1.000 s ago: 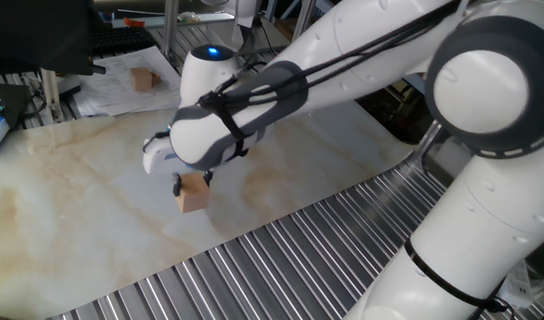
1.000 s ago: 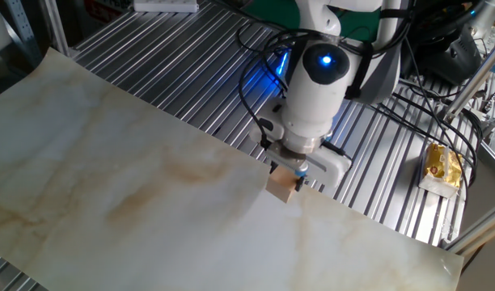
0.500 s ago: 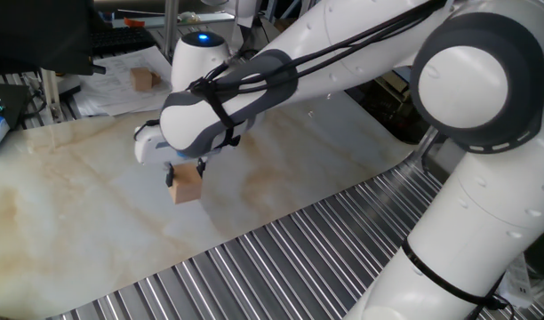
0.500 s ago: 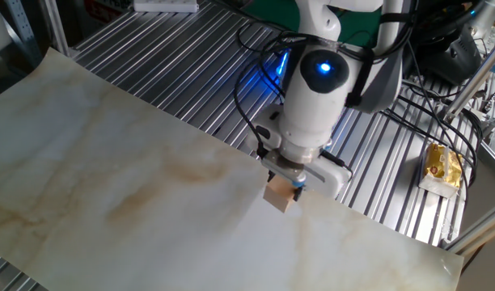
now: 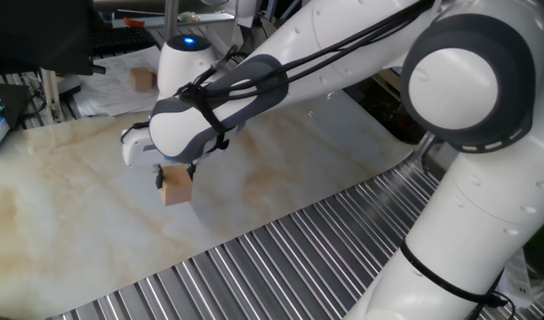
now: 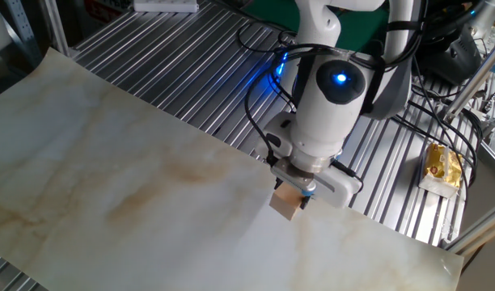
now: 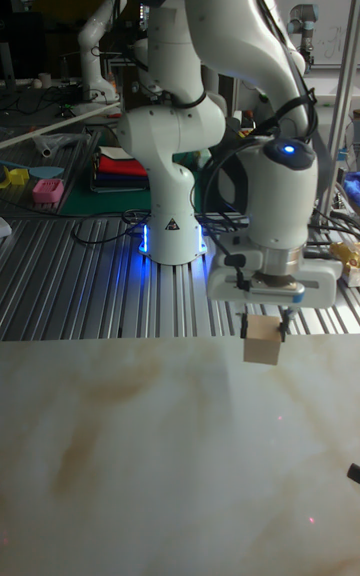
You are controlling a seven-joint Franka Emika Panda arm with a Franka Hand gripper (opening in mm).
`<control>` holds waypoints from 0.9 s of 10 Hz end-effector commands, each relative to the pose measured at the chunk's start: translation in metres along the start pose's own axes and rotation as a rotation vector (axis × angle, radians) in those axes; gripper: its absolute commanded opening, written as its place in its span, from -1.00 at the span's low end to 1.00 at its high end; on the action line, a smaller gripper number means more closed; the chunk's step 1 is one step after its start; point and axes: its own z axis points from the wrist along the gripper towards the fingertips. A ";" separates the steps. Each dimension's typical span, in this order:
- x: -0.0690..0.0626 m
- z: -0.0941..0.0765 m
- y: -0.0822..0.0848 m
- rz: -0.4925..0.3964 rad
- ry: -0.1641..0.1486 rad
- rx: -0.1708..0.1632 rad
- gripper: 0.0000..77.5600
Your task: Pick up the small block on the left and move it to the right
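**Q:** State the containers in view, left to right, and their contents.

**A:** In the tall fixed view, a pink box (image 7: 47, 190) sits on the bench at roughly 9 o'clock from the arm's base (image 7: 172, 226). Its contents cannot be made out. Nothing else reads clearly as a container.

**Q:** Where is the small block relative to the jaws?

**A:** The small block (image 5: 175, 187) sits between the two fingers of the gripper (image 5: 174, 174), directly below the wrist. The jaws pinch the small block on two opposite side faces, at its upper part; most of the cube hangs out below the fingertips. In the other fixed view the block (image 6: 287, 202) is over the marble sheet (image 6: 110, 170), close to the edge that meets the ribbed metal table (image 6: 175, 56). Its underside does not touch the sheet.

**Q:** Orientation and long axis?

**A:** It is a cube, so no long axis applies. In the tall fixed view the block (image 7: 262, 340) shows one flat face toward the camera and sits slightly tilted.

**Q:** Other items?

**A:** A darker brown cube (image 5: 145, 79) rests on papers (image 5: 112, 89) at about 12 o'clock from the gripper, well apart from it.
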 end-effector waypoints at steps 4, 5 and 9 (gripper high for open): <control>-0.001 0.005 0.017 -0.025 -0.019 -0.033 -0.97; -0.003 0.006 0.017 -0.036 -0.023 -0.032 -0.97; -0.015 0.014 0.017 -0.115 -0.047 -0.013 -0.97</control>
